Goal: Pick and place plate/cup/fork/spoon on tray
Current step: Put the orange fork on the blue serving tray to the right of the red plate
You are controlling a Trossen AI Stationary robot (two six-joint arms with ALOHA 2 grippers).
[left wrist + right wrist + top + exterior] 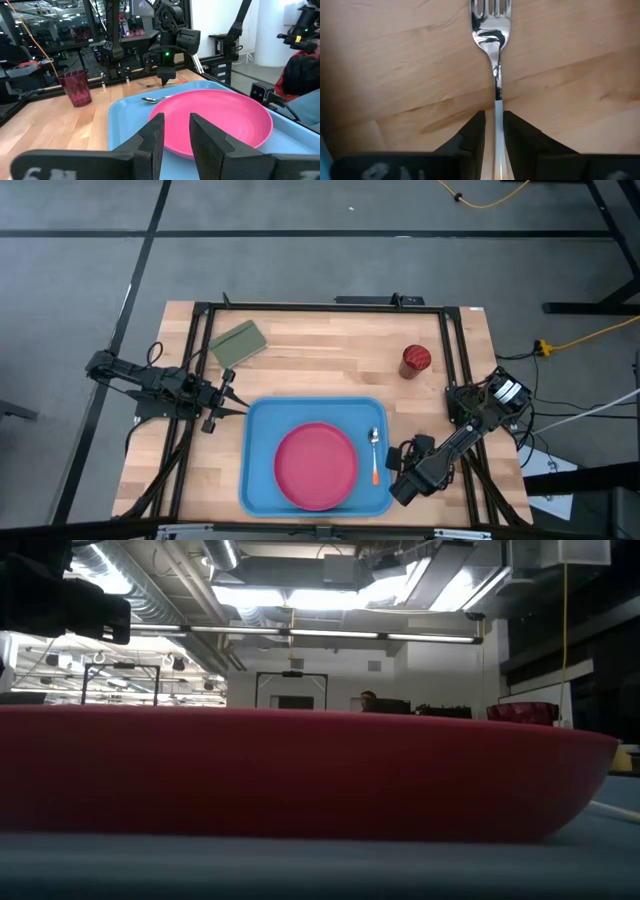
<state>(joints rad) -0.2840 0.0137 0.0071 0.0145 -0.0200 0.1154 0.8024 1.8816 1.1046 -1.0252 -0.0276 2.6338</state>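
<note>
The light-blue tray [262, 480] lies at the table's near middle. The pink-red plate [316, 465] rests flat in it. The spoon [374, 448] lies on the tray floor right of the plate. The dark red cup [416, 360] stands on the wood at the far right. The fork [492, 30] lies on the wood just right of the tray, under my right gripper [494, 131], which is closing on it. My left gripper [176, 135] is open and empty, level, at the tray's far left corner [236, 402]. My right gripper has the fork's handle [498, 107] between its two fingers, just behind the metal neck. The fingers come from above, pointing down, one on each side of the handle. The fork lies flat on the wooden table, tines pointing away from the fingers.
An olive-green pad [237, 343] lies on the wood at the far left. A black frame [320, 307] runs around the table top. In the low view the plate's wall [300, 770] fills most of the picture's lower half, and the cup's rim [520, 712] shows behind it.
</note>
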